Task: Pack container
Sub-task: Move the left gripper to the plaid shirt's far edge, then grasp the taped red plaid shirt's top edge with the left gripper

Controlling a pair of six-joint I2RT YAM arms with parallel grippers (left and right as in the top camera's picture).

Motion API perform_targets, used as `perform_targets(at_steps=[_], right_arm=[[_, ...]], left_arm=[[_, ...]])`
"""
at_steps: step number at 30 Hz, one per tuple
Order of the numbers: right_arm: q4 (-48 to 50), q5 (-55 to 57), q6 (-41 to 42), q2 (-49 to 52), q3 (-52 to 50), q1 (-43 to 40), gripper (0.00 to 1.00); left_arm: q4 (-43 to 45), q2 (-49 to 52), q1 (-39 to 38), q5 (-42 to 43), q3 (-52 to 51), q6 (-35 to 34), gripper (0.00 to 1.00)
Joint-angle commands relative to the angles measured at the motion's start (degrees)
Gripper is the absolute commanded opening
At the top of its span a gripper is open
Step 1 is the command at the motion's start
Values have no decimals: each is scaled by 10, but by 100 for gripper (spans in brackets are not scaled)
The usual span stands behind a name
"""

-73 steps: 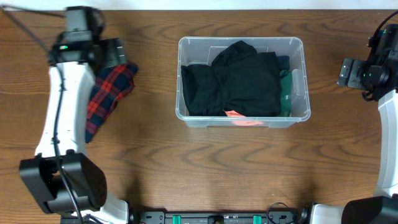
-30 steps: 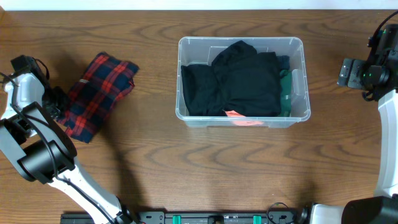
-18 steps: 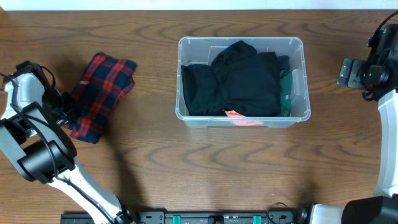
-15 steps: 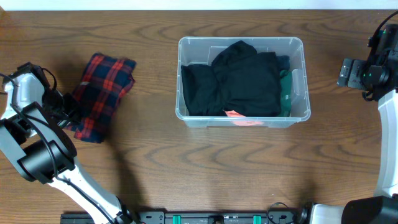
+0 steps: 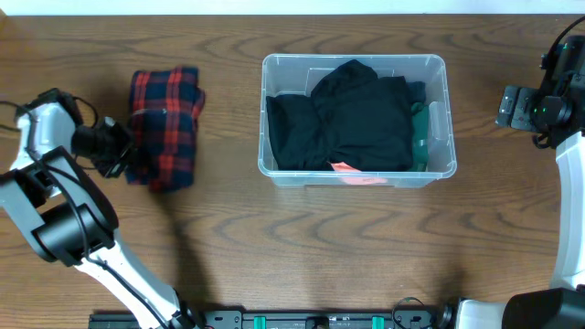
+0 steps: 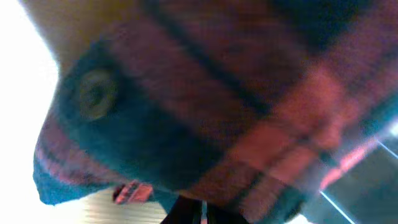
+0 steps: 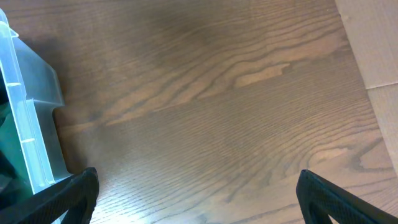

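Note:
The container, a clear plastic bin, stands at the table's middle back. It holds a black garment, a green one along its right wall and a bit of pink at the front. A red and navy plaid garment lies bunched to its left. My left gripper is shut on that garment's left edge. Plaid cloth fills the left wrist view above the closed gripper. My right gripper hangs open to the right of the bin. Its wrist view shows the gripper over bare wood, with nothing between the fingers.
The bin's corner shows at the left of the right wrist view. A pale floor strip lies past the table's edge. The left arm's base stands at the front left.
My left gripper has moved right and a little up the picture, dragging the plaid garment nearer the bin, and the cloth has bunched up more squarely. The right arm has not moved.

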Motion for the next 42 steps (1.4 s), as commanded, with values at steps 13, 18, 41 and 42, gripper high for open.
perform_targets(at_steps=[13, 18, 41, 42], right_arm=[[-1, 8, 6, 1, 4, -1, 99], [-1, 8, 6, 1, 4, -1, 99], [-1, 8, 6, 1, 4, -1, 99], [-1, 8, 6, 1, 4, -1, 99]], left_arm=[[-34, -74, -44, 122, -2, 14, 6], [19, -156, -44, 79, -2, 14, 6], [191, -127, -44, -111, -2, 192, 86], [194, -124, -44, -111, -2, 192, 86]])
